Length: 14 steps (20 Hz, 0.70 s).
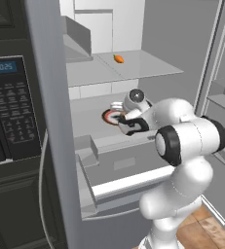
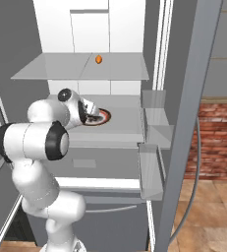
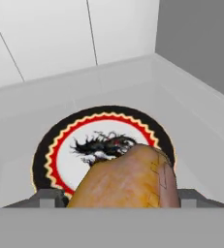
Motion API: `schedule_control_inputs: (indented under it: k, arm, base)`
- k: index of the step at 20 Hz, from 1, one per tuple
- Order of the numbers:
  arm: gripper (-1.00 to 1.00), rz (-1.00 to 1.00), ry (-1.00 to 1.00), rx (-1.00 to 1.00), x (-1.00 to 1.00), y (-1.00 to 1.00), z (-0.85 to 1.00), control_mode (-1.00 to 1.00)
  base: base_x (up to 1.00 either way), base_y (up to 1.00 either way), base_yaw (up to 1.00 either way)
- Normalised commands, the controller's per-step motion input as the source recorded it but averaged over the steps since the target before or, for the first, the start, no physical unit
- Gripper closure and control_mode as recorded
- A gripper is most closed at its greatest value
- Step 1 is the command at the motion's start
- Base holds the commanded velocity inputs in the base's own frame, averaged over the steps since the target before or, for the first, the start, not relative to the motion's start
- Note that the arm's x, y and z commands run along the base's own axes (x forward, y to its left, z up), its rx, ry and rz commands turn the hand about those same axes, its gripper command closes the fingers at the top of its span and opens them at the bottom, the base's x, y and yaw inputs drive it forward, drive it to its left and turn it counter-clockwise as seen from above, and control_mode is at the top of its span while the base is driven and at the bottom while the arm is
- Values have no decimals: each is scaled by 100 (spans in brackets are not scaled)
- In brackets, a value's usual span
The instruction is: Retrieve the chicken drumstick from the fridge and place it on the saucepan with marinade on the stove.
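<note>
While the gripper (image 3: 116, 196) straddles it jaws apart, chicken drumstick (image 3: 125, 179) golden-brown, lumpy, on plate (image 3: 60, 145).

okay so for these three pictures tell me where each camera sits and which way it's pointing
Left base view: behind the arm to its left, looking into the open fridge; the white arm rises at lower right.
Right base view: behind to the right, same fridge interior; the arm rises at lower left.
Hand view: on the hand, looking along the claw at the chicken drumstick on a red-rimmed plate.
Both base views share the plate and a small orange item on the upper shelf.
</note>
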Motion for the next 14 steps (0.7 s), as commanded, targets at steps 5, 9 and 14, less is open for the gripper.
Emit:
schedule_control_inputs:
  k: [5,9,14]
  arm:
    - [100,-1,0,0,-93,0,98,-100]
    - [100,-2,9,1,-99,0,91,-100]
    - [100,0,8,2,-100,-14,39,-100]
  base:
    - [0,0,0]
    - [0,0,0]
    - [0,0,0]
